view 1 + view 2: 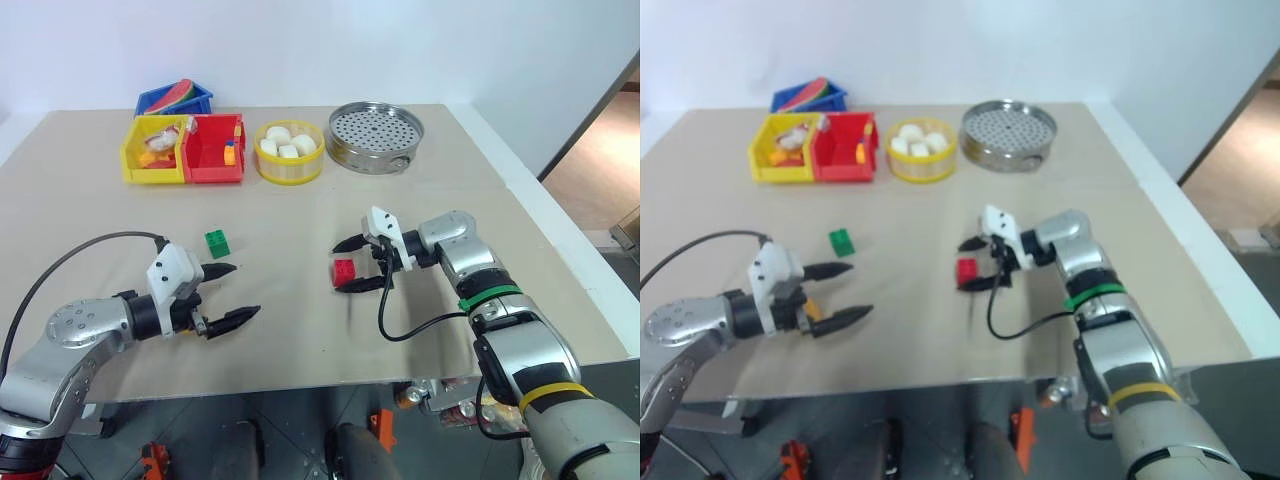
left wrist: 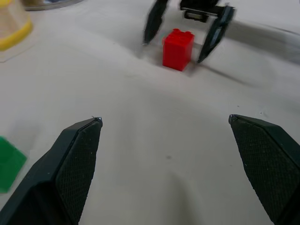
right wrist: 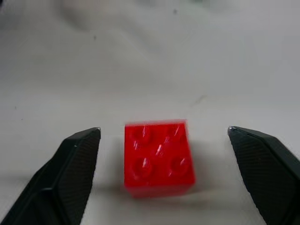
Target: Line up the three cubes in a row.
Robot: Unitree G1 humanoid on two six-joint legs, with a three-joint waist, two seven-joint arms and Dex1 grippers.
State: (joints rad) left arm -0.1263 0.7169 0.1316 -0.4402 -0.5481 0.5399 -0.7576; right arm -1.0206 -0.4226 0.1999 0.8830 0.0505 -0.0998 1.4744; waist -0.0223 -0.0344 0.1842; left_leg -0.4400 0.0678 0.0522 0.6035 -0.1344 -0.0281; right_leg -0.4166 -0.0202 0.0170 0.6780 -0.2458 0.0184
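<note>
- The right gripper (image 1: 358, 264) has its jaws spread wide. The red cube (image 3: 158, 157) stands on the desk (image 1: 300, 330) between the two jaws, studs up, with a gap on each side, touching neither.
- The left gripper (image 1: 229, 293) also has its jaws spread, with nothing between them. It points toward the red cube, which is well apart from it.
- The green cube (image 1: 217, 243) lies on the desk just beyond the left jaws, near the farther finger, not touching.
- I cannot tell where the third cube is; the bins (image 1: 185, 150) lie far behind both jaws.
</note>
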